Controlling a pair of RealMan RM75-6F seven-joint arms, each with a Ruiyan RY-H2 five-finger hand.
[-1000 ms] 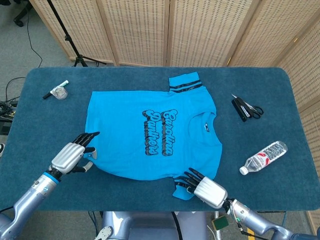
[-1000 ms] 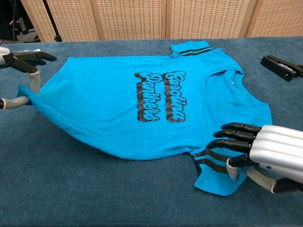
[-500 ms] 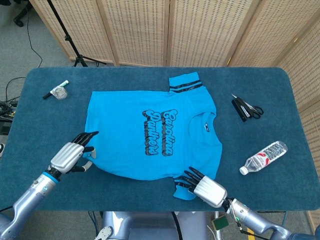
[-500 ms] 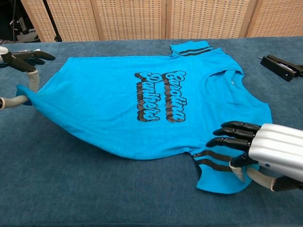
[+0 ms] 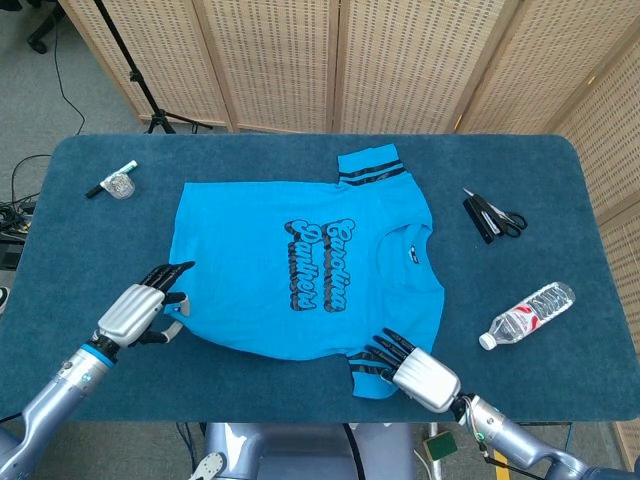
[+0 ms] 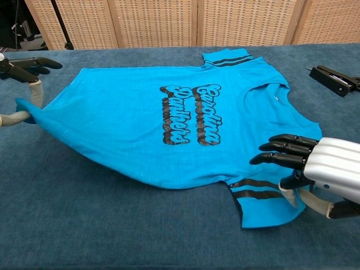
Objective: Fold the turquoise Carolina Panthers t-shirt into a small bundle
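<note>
The turquoise Carolina Panthers t-shirt (image 5: 300, 265) (image 6: 174, 121) lies spread face up on the blue table, collar toward the right. My left hand (image 5: 140, 308) (image 6: 22, 84) pinches the near hem corner of the shirt at the left and lifts it slightly. My right hand (image 5: 415, 370) (image 6: 320, 171) pinches the near striped sleeve (image 5: 368, 375) (image 6: 264, 202) at the table's front edge, its other fingers spread over the cloth. The far striped sleeve (image 5: 368, 168) lies flat.
A plastic water bottle (image 5: 527, 314) lies at the right. Black scissors with a case (image 5: 492, 217) (image 6: 334, 77) sit at the far right. A small marker and cap (image 5: 113, 181) lie at the far left. Wicker screens stand behind the table.
My right hand has drawn the near sleeve to the right, stretching it flatter. My left hand has pulled the hem corner slightly further left. The shirt's near edge is tauter.
</note>
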